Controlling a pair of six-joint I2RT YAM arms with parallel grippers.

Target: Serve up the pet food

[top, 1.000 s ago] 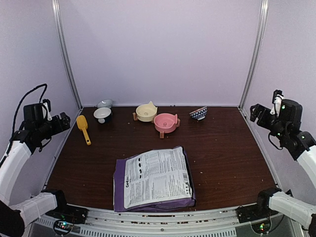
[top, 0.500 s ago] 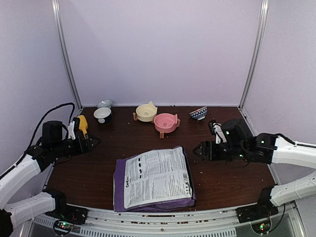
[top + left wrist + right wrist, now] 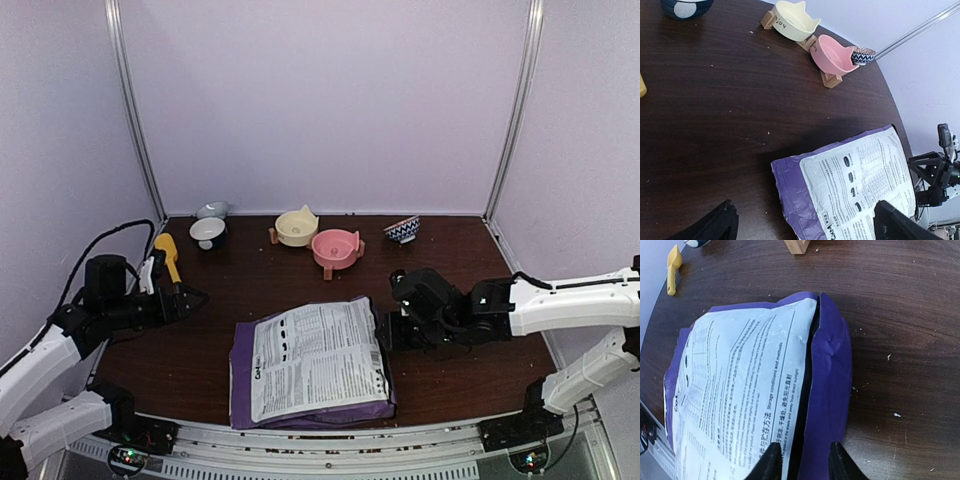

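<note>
The pet food bag (image 3: 312, 365) lies flat on the dark surface (image 3: 470, 290) near its front edge, white printed label up and purple edging showing all round (any kibble is closed inside, out of sight). The right gripper (image 3: 385, 330) is at the bag's right side; in the right wrist view its fingers (image 3: 771, 460) stand narrowly apart with the bag's purple side fold (image 3: 827, 390) lying between them, and I cannot tell whether they actually pinch it. The left gripper (image 3: 185, 297) hangs over the left part of the surface, jaws spread wide and holding nothing, close to the handle end of the yellow scoop (image 3: 168, 258), which lies well apart from the bag. Along the back of the surface stand a dark bowl with a white inside (image 3: 208, 232), a grey bowl (image 3: 212, 209) just behind it, a cream bowl (image 3: 297, 228) and a pink bowl (image 3: 335, 245) on wooden stands, and a small patterned bowl (image 3: 402, 229) farthest right.
</note>
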